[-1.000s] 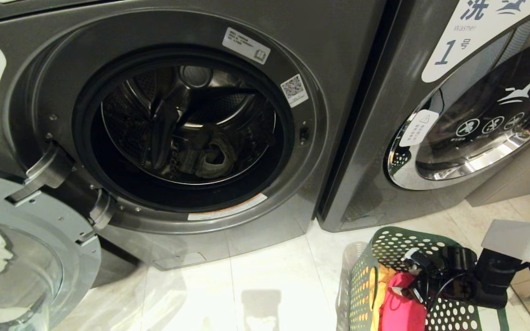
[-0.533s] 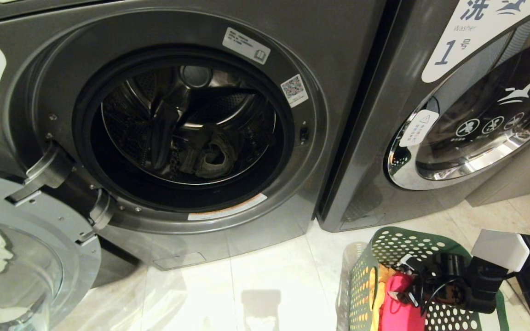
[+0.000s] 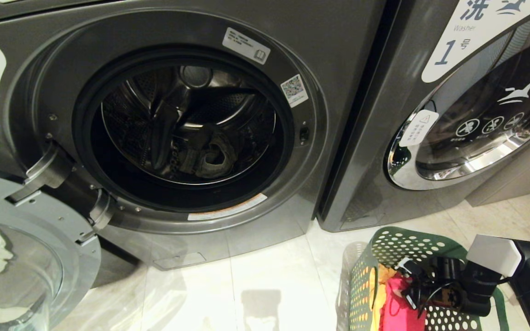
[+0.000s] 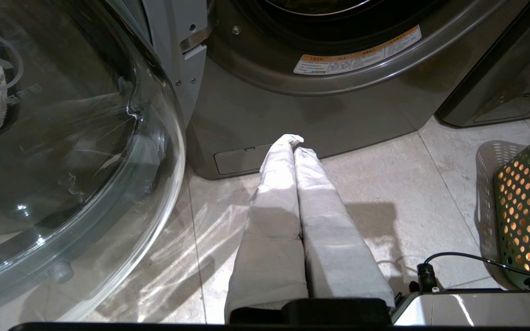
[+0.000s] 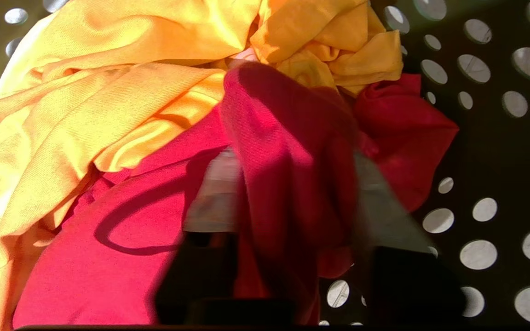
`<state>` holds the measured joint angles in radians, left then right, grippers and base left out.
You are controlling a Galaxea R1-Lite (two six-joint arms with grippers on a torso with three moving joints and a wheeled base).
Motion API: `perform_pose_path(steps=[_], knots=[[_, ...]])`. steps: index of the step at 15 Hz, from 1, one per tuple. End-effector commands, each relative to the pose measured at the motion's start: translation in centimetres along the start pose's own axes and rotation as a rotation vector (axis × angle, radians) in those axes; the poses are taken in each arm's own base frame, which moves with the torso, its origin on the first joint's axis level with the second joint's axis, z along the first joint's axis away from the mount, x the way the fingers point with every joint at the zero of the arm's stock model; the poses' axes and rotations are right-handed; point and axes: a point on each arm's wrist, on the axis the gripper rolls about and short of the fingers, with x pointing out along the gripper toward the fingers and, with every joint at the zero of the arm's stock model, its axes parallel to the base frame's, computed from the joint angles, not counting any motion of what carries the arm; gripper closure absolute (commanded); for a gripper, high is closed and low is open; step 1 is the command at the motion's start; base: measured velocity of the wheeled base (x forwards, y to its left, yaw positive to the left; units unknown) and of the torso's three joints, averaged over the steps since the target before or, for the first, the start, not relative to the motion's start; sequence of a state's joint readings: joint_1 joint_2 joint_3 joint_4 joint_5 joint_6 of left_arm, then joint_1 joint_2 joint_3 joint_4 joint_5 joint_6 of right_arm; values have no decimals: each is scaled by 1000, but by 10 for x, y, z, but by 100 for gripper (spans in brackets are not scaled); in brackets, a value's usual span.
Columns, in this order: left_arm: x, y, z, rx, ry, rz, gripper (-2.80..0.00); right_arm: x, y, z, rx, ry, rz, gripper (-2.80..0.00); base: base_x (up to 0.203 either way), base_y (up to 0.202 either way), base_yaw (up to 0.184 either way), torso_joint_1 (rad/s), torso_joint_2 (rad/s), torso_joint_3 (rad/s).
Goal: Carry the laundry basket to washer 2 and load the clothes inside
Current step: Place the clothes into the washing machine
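The dark green laundry basket (image 3: 398, 243) stands on the floor at the lower right, in front of the washer labelled 1. It holds the clothes: a red-pink cloth (image 3: 398, 312) and a yellow-orange cloth (image 3: 377, 294). My right gripper (image 3: 405, 282) reaches down into the basket. In the right wrist view its fingers (image 5: 214, 193) pinch a raised fold of the red-pink cloth (image 5: 283, 151), beside the yellow-orange cloth (image 5: 108, 105). The open grey washer (image 3: 302, 151) has its label cut off, so I cannot read a 2. My left gripper (image 4: 295, 140) hangs shut and empty above the floor.
A grey garment (image 3: 210, 156) lies inside the open drum. The washer's glass door (image 3: 21, 257) swings out at the lower left. Washer 1 (image 3: 458, 46) stands shut on the right. Pale floor tiles (image 3: 269, 285) lie between the door and the basket.
My right arm sank deeper into the basket, and its fingers closed from wide apart onto a fold of the red-pink cloth. The left arm and the basket stayed still.
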<state>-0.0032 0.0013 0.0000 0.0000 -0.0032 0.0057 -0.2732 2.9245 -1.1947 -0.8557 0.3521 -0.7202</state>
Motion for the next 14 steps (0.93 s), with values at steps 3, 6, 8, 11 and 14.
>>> perform_pose_path(steps=[3, 6, 8, 11, 14], knots=[[0, 0, 0, 0, 0, 0, 0, -11, 1, 7, -5, -8, 6, 0, 0, 0, 0, 0, 0, 0], [0, 0, 0, 0, 0, 0, 0, -41, 5, 21, -1, 0, 20, 0, 0, 0, 0, 0, 0, 0], [0, 0, 0, 0, 0, 0, 0, -71, 7, 35, -2, -5, 18, 0, 0, 0, 0, 0, 0, 0], [0, 0, 0, 0, 0, 0, 0, -123, 7, 64, -2, -61, 6, 0, 0, 0, 0, 0, 0, 0], [0, 0, 0, 0, 0, 0, 0, -183, 16, 87, -9, -117, -26, 0, 0, 0, 0, 0, 0, 0]])
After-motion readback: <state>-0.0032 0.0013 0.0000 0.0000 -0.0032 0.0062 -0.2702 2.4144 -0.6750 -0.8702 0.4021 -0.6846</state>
